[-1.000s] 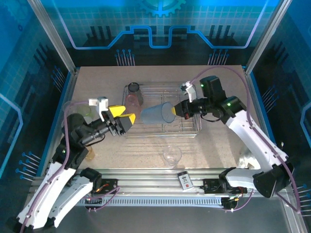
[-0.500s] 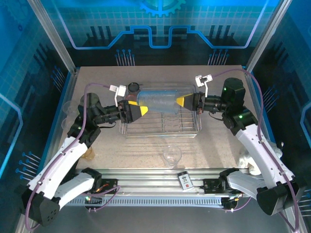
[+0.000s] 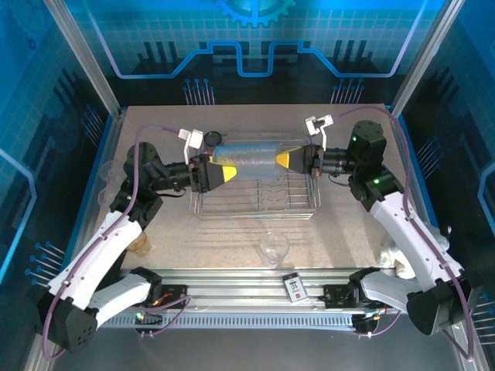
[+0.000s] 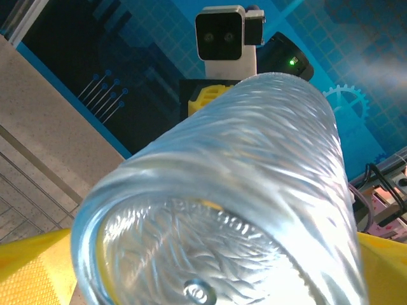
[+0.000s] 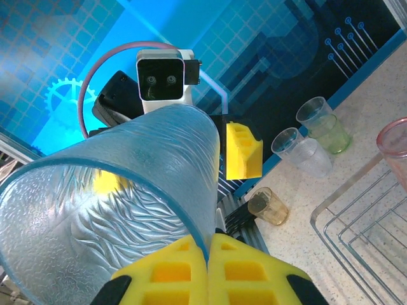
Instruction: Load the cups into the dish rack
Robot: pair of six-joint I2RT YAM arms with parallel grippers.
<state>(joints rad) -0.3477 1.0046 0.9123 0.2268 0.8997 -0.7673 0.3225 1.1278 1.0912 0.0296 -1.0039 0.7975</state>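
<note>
Light blue cup [image 3: 251, 158] hung horizontal above the far side of the dish rack [image 3: 259, 202], spanned between both claws. Right claw [image 3: 286, 161] was clamped on the rim wall, fingers [image 5: 172, 273] pressed together over the plastic. Left claw [image 3: 226, 173] straddled the base, fingers [image 4: 28, 273] either side; could not tell whether they gripped. Judged a handover. Left should seat firmly on the base before right releases, since the ribbed wall looks slippery. Keep the cup over the rack.
</note>
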